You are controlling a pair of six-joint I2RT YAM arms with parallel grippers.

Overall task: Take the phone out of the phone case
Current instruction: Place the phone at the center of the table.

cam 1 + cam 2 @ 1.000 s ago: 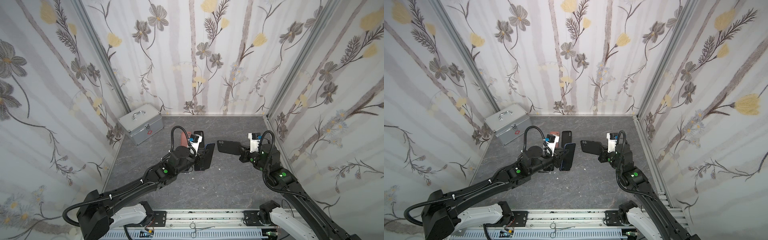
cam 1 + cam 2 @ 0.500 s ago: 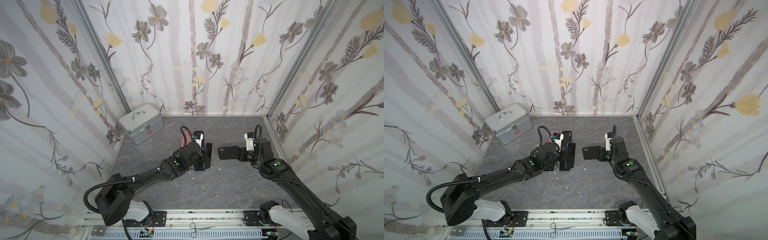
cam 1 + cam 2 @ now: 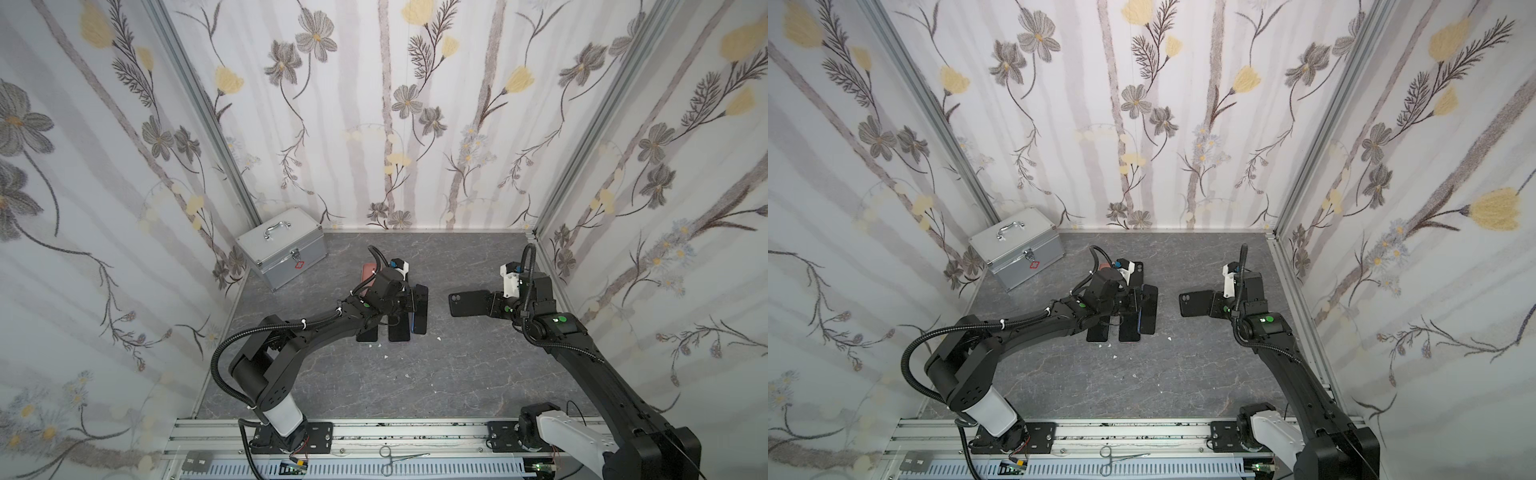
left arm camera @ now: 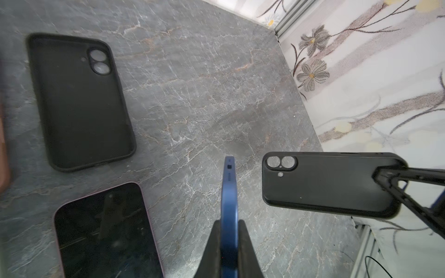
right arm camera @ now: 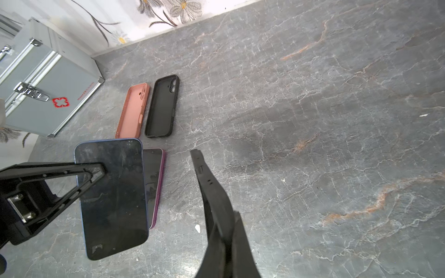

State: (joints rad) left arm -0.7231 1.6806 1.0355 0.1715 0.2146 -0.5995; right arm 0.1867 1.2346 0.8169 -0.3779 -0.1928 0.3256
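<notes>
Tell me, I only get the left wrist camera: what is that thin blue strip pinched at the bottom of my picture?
Observer: A blue-edged smartphone, edge-on to you; the right wrist view shows its dark glass screen, clamped in the left gripper.
Operator: Is anything beside the empty black phone case on the table?
Observer: A salmon-pink phone case lies beside it.
Operator: Anything farther off?
Observer: A silver metal box with a red cross, in the far corner on the left arm's side.

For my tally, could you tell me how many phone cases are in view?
3: one black case in the right hand; a pink case and a second black case side by side on the table. Others may be hidden.
</notes>
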